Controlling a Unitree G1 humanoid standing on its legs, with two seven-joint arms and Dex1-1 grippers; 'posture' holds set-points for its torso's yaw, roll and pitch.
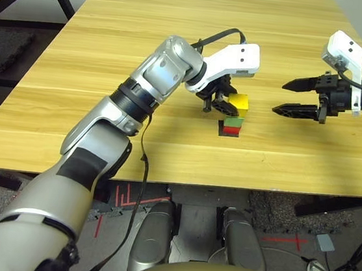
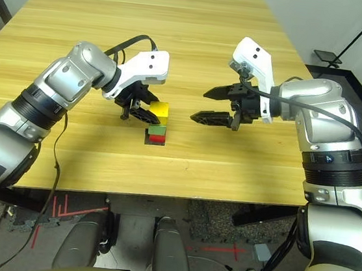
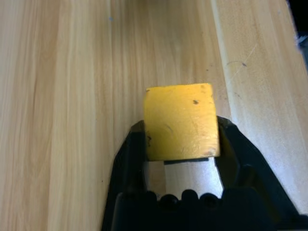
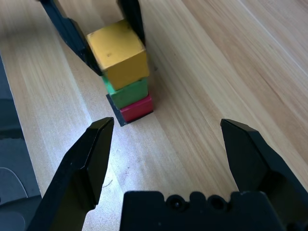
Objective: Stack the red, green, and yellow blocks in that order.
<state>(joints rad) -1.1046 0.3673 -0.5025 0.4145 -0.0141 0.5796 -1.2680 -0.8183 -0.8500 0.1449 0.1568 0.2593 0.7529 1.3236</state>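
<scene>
Nearest to us on the wooden desk (image 1: 110, 68) lies a flat black square patch (image 2: 149, 138), and on it sits the red block (image 1: 232, 130), the bottom of a small stack. The green block (image 1: 233, 121) rests squarely on the red one. We see the yellow block (image 1: 238, 103) on top of or just above the green one; whether the two touch, we cannot tell. In the right wrist view the yellow block (image 4: 117, 53) is turned a little askew from the two blocks under it.

Our left claw (image 1: 221, 103) reaches in from the left and has its two black fingers closed on opposite sides of the yellow block, as the left wrist view shows, with one finger (image 3: 129, 159) pressed to each flank of the cube (image 3: 180, 120).

To the right of the stack, near it but apart, our right claw (image 2: 205, 105) hovers over the desk with its fingers spread wide and nothing between them, pointing toward the stack. In its own wrist view the fingertips (image 4: 98, 132) frame bare desk just short of the red block (image 4: 137, 108).
</scene>
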